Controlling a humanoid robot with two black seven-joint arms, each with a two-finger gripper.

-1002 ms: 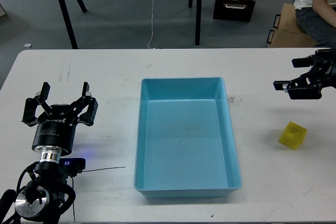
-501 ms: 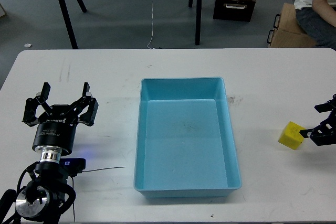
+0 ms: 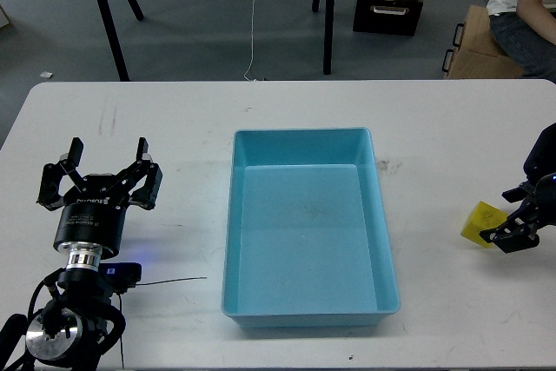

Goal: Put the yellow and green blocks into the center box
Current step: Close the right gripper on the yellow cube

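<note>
A yellow block [image 3: 479, 220] lies on the white table [image 3: 174, 119] near the right edge. My right gripper [image 3: 506, 213] comes in from the right edge and sits right against the block's right side. Its two dark fingers are apart, one above and one below the block's right part, which they hide. The light blue box [image 3: 308, 310] stands empty in the middle of the table. My left gripper [image 3: 100, 167] is open and empty, held over the table's left side, far from the box. No green block is in view.
Tripod legs [image 3: 109, 15], a dark case [image 3: 387, 15] and a cardboard box [image 3: 478, 45] stand on the floor beyond the table's far edge. A seated person [image 3: 526, 2] is at the far right.
My right gripper has come down from the table's far right to the yellow block and now covers its right part. The left arm has not moved.
</note>
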